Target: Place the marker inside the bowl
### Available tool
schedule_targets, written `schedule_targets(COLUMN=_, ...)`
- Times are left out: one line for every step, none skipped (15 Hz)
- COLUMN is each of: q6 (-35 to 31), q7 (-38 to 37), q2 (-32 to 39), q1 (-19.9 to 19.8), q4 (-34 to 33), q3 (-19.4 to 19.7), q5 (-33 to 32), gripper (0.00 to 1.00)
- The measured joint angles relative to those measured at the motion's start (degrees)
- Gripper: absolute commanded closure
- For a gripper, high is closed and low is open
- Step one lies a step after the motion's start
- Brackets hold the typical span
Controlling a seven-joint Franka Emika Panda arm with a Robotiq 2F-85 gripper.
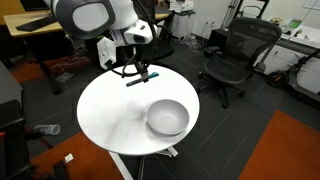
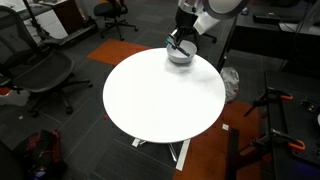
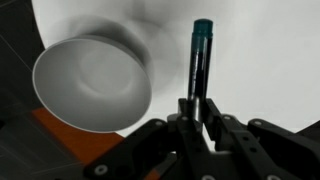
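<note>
Marker is pinched between the jaws in the wrist view, gripped around its middle with the teal end pointing away from them. It hangs over bare desk just beside the bowl, outside the rim and not over the hollow. In an exterior view it seems to be held clear of the desk, roughly level, on the side of the bowl nearer the arm's base. The step in hand looks like the carry across to the bowl. To do it well, the marker should travel higher than the rim, since its free ends stick out well past the jaws and would be the first thing to knock the bowl and push it aside. Bring the whole length over the bowl's middle, not just the grip point. Then lower a little into the hollow before the jaws spread, because a drop from high up could bounce a slim pen off the smooth wall and out of the bowl.
</note>
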State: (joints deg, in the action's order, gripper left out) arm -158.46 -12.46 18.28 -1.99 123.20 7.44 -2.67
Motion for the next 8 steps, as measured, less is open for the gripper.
schedule_targets(q6=0.86, q7=0.00, q2=0.03, q1=-0.29, q4=-1.00, q3=0.43, q5=0.00, gripper=0.95)
schedule_targets(q6=1.78, q7=-0.01, q2=0.12, q1=-0.58, q4=-1.98, q3=0.82, q5=0.00, gripper=0.95)
schedule_targets(q6=2.57, q7=-0.06, q2=0.27, q1=-0.75, q4=-2.93, q3=1.34, q5=0.00, gripper=0.95)
schedule_targets(q6=3.37, q7=-0.13, q2=0.55, q1=-0.99, q4=-3.95, q3=1.85, q5=0.00, gripper=0.95)
schedule_targets(q6=4.17, q7=-0.18, q2=0.95, q1=-1.23, q4=-5.02, q3=2.36, q5=-0.01, gripper=0.95)
schedule_targets(q6=4.94, q7=-0.24, q2=1.45, q1=-1.40, q4=-6.07, q3=2.94, q5=-0.01, gripper=0.95)
schedule_targets(q6=5.68, q7=-0.26, q2=2.06, q1=-1.62, q4=-7.19, q3=3.45, q5=-0.02, gripper=0.95)
schedule_targets(q6=6.54, q7=-0.29, q2=2.78, q1=-1.88, q4=-8.36, q3=3.92, q5=-0.02, gripper=0.95)
